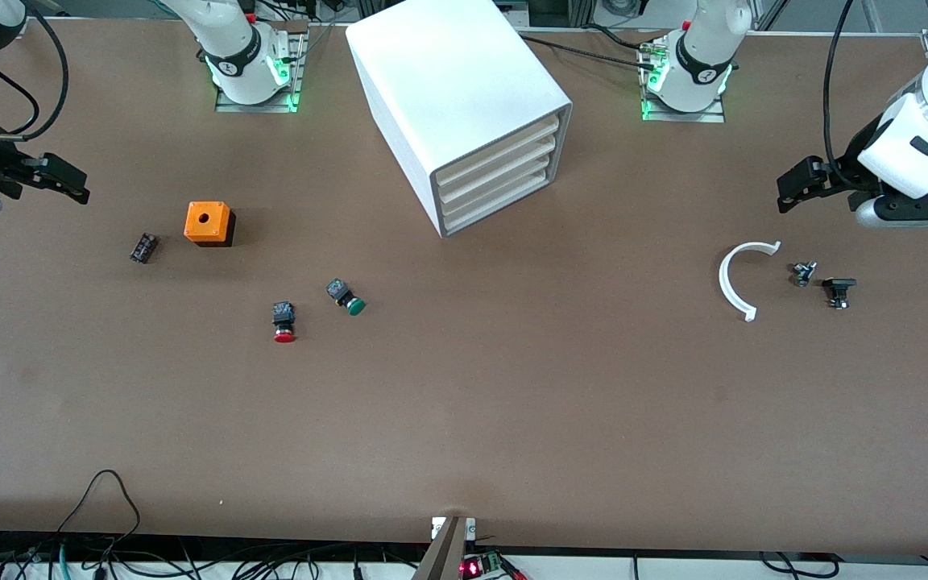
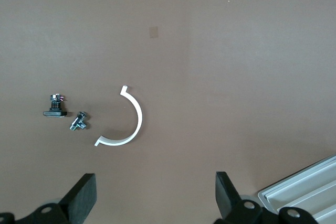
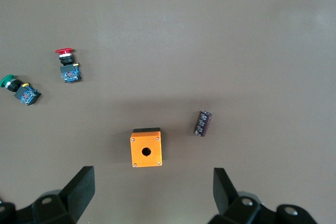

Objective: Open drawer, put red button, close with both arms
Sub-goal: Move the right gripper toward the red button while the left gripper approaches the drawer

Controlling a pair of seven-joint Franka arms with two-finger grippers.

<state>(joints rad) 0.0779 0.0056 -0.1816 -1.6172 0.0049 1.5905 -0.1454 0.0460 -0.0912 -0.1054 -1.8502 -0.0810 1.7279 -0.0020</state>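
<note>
Clearly both jaws gape wide, left gripper (image 2: 155,200) and right gripper (image 3: 153,195) empty.

Bare tabletop (image 1: 512,403) is lying open in front of the cabinet (image 1: 464,105), so its four shut drawers (image 1: 504,181) are facing free room. The green button (image 1: 347,296) is sitting just beside the red button (image 1: 283,321), crowding that flank; the orange cube (image 1: 209,223) is standing well apart.
</note>
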